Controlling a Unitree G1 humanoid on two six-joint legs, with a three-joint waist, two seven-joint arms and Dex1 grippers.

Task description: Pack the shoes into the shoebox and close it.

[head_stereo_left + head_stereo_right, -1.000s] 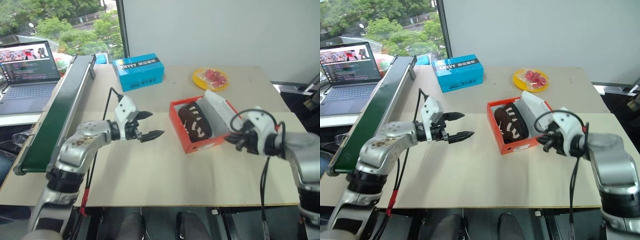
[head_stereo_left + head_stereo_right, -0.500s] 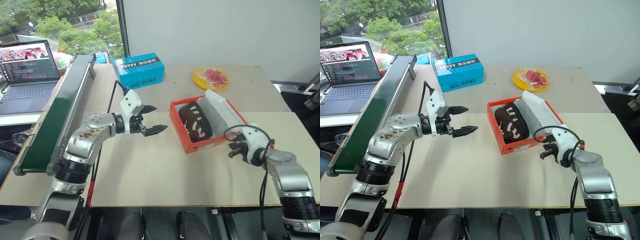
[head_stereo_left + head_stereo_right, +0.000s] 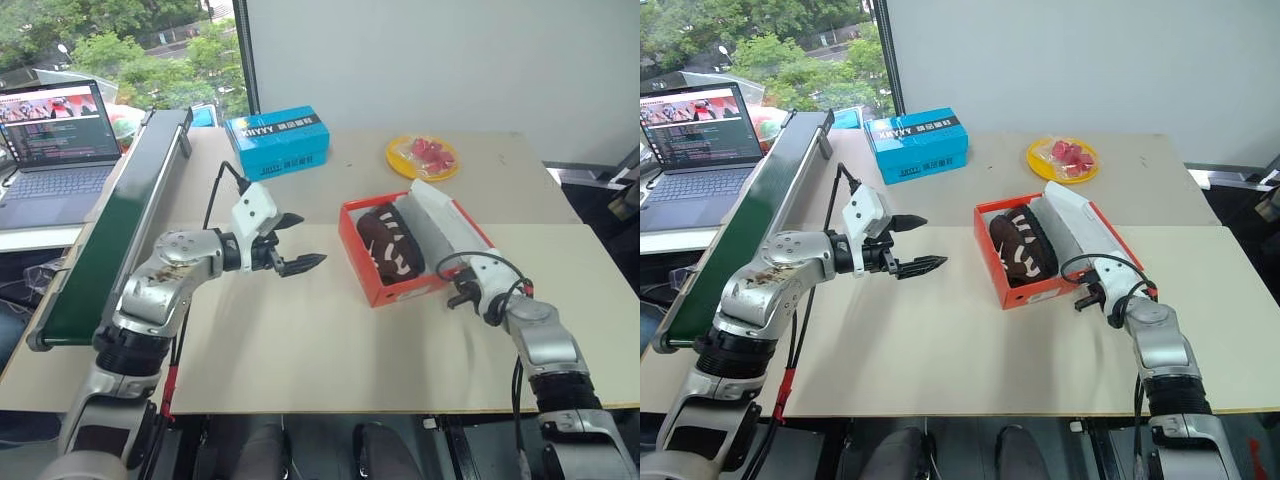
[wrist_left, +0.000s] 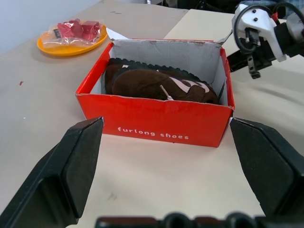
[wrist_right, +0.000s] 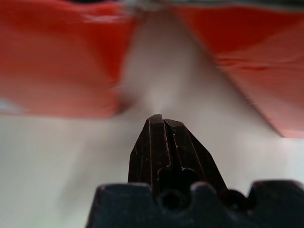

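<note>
The red shoebox (image 3: 405, 290) stands open right of the table's middle. Its white-lined lid (image 3: 445, 225) leans up and out on the right side. Dark brown shoes (image 3: 390, 245) with cream marks lie inside, also seen close up as shoes (image 4: 152, 85) behind the box's front wall (image 4: 156, 130). My left gripper (image 3: 308, 240) hovers open to the left of the box, pointing at it with nothing between its fingers (image 4: 71, 166). My right gripper (image 3: 457, 297) is shut and empty, low at the box's near right corner under the lid. Its joined fingertips (image 5: 159, 123) point into the gap between box and lid.
A blue box (image 3: 278, 142) with white lettering and a yellow plate (image 3: 421, 156) with red pieces sit at the back of the table. A long green conveyor (image 3: 115, 220) runs along the left edge, with a laptop (image 3: 55, 140) beyond it.
My right arm has sunk and reached forward, bringing its shut gripper down to the box's near right corner. The left gripper has stayed open and almost in place.
</note>
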